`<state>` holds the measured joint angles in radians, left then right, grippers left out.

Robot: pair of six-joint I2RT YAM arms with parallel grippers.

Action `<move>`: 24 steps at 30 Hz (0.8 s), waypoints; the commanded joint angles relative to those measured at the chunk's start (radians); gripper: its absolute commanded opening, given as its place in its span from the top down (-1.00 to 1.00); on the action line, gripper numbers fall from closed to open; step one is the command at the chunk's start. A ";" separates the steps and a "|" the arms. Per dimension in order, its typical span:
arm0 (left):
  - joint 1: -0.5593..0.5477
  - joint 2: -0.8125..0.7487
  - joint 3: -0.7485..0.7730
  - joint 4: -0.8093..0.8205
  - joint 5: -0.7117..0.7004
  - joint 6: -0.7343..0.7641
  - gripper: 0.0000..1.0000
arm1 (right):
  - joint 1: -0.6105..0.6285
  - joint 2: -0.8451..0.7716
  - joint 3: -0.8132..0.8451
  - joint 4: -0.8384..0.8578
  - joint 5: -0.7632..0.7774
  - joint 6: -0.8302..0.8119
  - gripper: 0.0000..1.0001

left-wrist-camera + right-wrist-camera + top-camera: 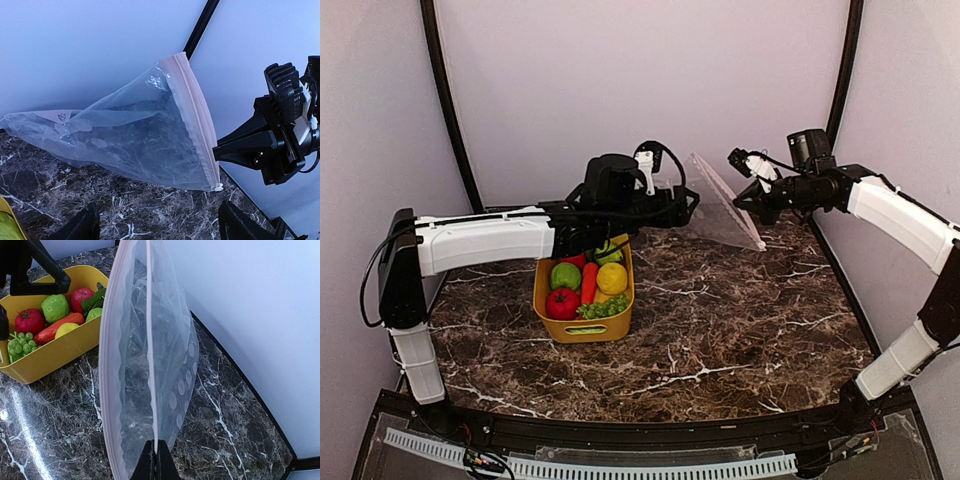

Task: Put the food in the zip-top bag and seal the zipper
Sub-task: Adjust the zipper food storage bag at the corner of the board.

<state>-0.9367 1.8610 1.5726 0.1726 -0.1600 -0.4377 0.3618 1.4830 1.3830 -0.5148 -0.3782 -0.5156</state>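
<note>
My right gripper (154,456) is pinched shut on the zipper (192,112) of the light, limp, slippery bag (722,212), held over the table's (740,340) far edge, while my left gripper (157,224), fingers apart, should probably take the stiffer strip's free lip.

Your left arm (480,240) and right arm (905,220) wear white shells over black joints, with black cables looping beside both. At the right edge of the left wrist view, your right gripper (219,151) is mostly matte black, its fingers wedge-shaped.
</note>
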 commanded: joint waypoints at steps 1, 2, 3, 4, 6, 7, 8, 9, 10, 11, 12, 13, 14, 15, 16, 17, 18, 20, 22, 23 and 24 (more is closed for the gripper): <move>-0.017 0.040 0.066 0.053 0.023 -0.060 -0.61 | 0.003 -0.010 -0.034 0.082 -0.011 0.055 1.00; -0.020 0.047 0.082 0.057 0.021 -0.083 -0.61 | 0.010 -0.009 -0.033 0.085 0.013 0.064 1.00; -0.021 0.066 0.092 0.058 0.017 -0.095 -0.60 | 0.022 -0.003 -0.025 0.077 0.042 0.069 1.00; -0.022 0.088 0.115 0.059 0.017 -0.118 -0.58 | 0.031 0.000 -0.018 0.070 0.055 0.067 1.00; -0.022 0.121 0.154 0.054 0.026 -0.147 -0.54 | 0.047 0.003 -0.015 0.066 0.077 0.069 1.00; -0.023 0.132 0.167 0.038 0.026 -0.156 -0.53 | 0.055 0.004 -0.014 0.068 0.093 0.071 1.00; -0.023 0.151 0.200 0.023 0.017 -0.180 -0.52 | 0.064 0.007 -0.011 0.068 0.114 0.073 1.00; -0.024 0.160 0.214 -0.006 0.012 -0.193 -0.51 | 0.075 0.010 -0.006 0.067 0.146 0.073 1.00; -0.024 0.174 0.238 -0.017 0.001 -0.219 -0.49 | 0.086 0.017 -0.001 0.066 0.174 0.072 1.00; -0.024 0.180 0.249 -0.039 -0.003 -0.232 -0.47 | 0.094 0.021 0.005 0.066 0.196 0.073 1.00; -0.024 0.192 0.264 -0.052 -0.014 -0.255 -0.44 | 0.099 0.026 0.013 0.067 0.212 0.075 1.00; -0.024 0.197 0.279 -0.077 -0.020 -0.267 -0.41 | 0.103 0.031 0.019 0.067 0.222 0.080 1.00; -0.024 0.207 0.283 -0.086 -0.030 -0.287 -0.39 | 0.107 0.036 0.024 0.067 0.227 0.082 1.00; -0.024 0.210 0.290 -0.103 -0.034 -0.294 -0.33 | 0.110 0.038 0.028 0.067 0.230 0.084 1.00; -0.025 0.218 0.293 -0.111 -0.043 -0.312 -0.30 | 0.115 0.040 0.032 0.064 0.229 0.088 1.00; -0.024 0.222 0.298 -0.126 -0.048 -0.330 -0.26 | 0.119 0.042 0.035 0.064 0.232 0.090 1.00; -0.024 0.226 0.299 -0.131 -0.054 -0.336 -0.24 | 0.125 0.043 0.037 0.065 0.231 0.091 1.00; -0.024 0.234 0.300 -0.135 -0.059 -0.350 -0.21 | 0.138 0.041 0.036 0.064 0.226 0.085 1.00; -0.024 0.241 0.303 -0.144 -0.059 -0.358 -0.17 | 0.156 0.036 0.028 0.070 0.230 0.076 1.00; -0.024 0.246 0.306 -0.148 -0.061 -0.364 -0.15 | 0.163 0.033 0.024 0.079 0.240 0.079 1.00; -0.025 0.248 0.309 -0.154 -0.065 -0.367 -0.14 | 0.169 0.031 0.024 0.083 0.248 0.084 1.00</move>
<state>-0.9539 2.1002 1.8503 0.0719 -0.2020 -0.7631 0.4984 1.5211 1.3891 -0.4698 -0.1593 -0.4431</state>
